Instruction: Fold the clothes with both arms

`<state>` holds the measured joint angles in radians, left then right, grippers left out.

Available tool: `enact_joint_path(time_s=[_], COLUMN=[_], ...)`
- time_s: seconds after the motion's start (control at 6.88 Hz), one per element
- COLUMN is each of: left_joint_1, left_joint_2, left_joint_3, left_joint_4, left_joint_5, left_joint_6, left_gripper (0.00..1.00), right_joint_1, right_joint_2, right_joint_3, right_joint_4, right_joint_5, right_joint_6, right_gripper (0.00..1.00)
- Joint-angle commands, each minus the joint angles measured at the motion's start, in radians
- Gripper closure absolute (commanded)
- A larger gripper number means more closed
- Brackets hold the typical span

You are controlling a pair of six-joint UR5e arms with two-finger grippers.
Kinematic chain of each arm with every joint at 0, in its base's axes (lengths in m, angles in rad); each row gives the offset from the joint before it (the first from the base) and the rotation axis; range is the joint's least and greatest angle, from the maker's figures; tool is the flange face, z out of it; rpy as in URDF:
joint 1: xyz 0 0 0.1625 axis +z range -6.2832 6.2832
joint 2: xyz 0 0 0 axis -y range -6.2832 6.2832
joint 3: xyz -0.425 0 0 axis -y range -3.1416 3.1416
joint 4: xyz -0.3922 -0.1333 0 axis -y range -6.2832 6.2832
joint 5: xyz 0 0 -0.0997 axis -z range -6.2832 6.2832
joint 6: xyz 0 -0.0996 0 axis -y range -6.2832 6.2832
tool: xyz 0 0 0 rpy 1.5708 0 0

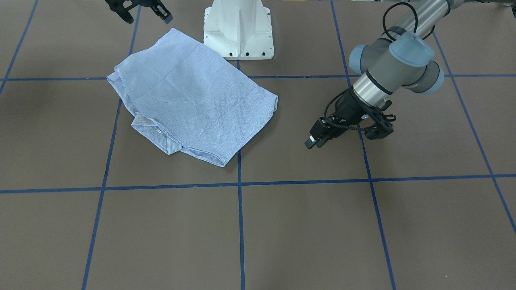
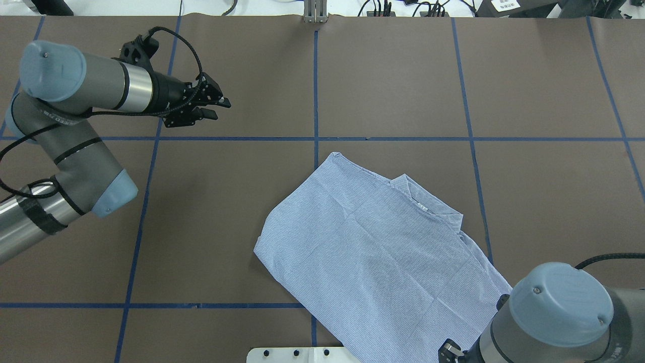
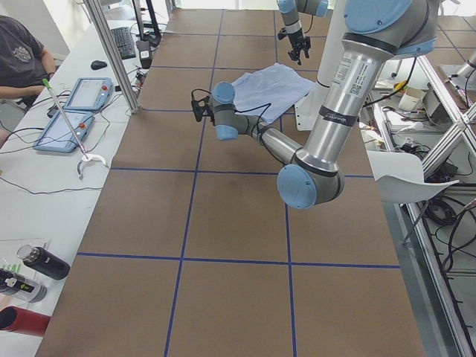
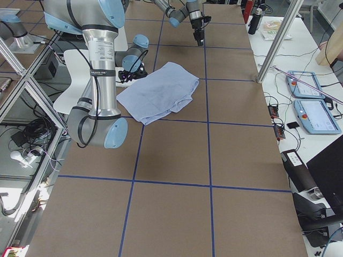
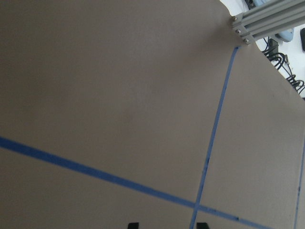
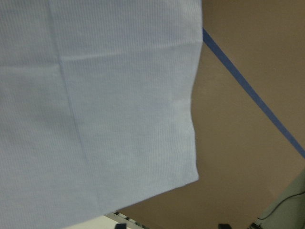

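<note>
remote station, stock as i see it.

**shirt** point(image 2: 373, 262): one. light blue-and-white fine stripe, folded into a flat, slanted block on the table point(image 2: 393, 75). from overhead it lies right of centre on the near half. its near corner is just beside the pedestal point(image 1: 238, 32). one collar point(image 2: 428, 204) shows along the far-right edge, with one small white label point(image 2: 422, 206) on it. both grippers are clear of the cloth.

**arms**: two. the left arm point(image 2: 75, 151) comes in at the left and bends toward the far-left part of the table. the right arm point(image 2: 559, 307) sits at the near right, its wrist over the near-right end of the shirt.

**left gripper** point(image 2: 219, 110): one. jaws apart, holding nothing. it is over bare table at the far left, well apart from the shirt. its wrist camera gives me mostly brown surface, crossing tape and two fingertips point(image 5: 133, 225) spread at the bottom edge.

**right gripper** point(image 1: 148, 18): one. jaws apart, holding nothing. it is raised above the near end of the shirt. its wrist camera looks down on one shirt corner and the brown table beside it.

**blue tape** point(image 1: 240, 183): a grid of lines across the whole table top.

**pedestal**: one, white, at the near edge by the centre line.

**side bench**: two tablet-like pendants point(image 3: 89, 93) lying one beside the other. one seated person point(image 3: 18, 52) is at the bench's far end, seen from the left-side camera.
</note>
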<state>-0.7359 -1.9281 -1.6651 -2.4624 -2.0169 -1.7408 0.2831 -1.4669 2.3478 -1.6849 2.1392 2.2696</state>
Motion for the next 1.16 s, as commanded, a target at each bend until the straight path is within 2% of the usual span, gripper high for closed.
enact_joint_path(time_s=[0.0, 0.29, 0.44, 0.58, 1.02], left_joint_1=[0.148, 0.269, 0.333, 0.352, 0.371], left_joint_2=[0.06, 0.04, 0.026, 0.029, 0.029], left_joint_3=[-0.077, -0.126, -0.125, -0.125, -0.119], left_joint_4=[0.035, 0.211, 0.239, 0.24, 0.24], left_joint_5=[0.097, 0.186, 0.226, 0.242, 0.248], left_joint_6=[-0.006, -0.006, -0.006, -0.006, -0.008], left_gripper=[0.46, 0.46, 0.46, 0.46, 0.48], right_joint_1=[0.26, 0.405, 0.413, 0.421, 0.419], right_joint_2=[0.185, 0.223, 0.232, 0.267, 0.274], right_joint_3=[-0.188, -0.24, -0.267, -0.304, -0.312], right_joint_4=[0.002, 0.007, 0.008, 0.008, 0.007], right_joint_5=[-0.004, -0.002, -0.01, -0.039, -0.041], right_joint_6=[-0.101, -0.224, -0.283, -0.289, -0.291], right_gripper=[0.0, 0.0, 0.0, 0.0, 0.0])
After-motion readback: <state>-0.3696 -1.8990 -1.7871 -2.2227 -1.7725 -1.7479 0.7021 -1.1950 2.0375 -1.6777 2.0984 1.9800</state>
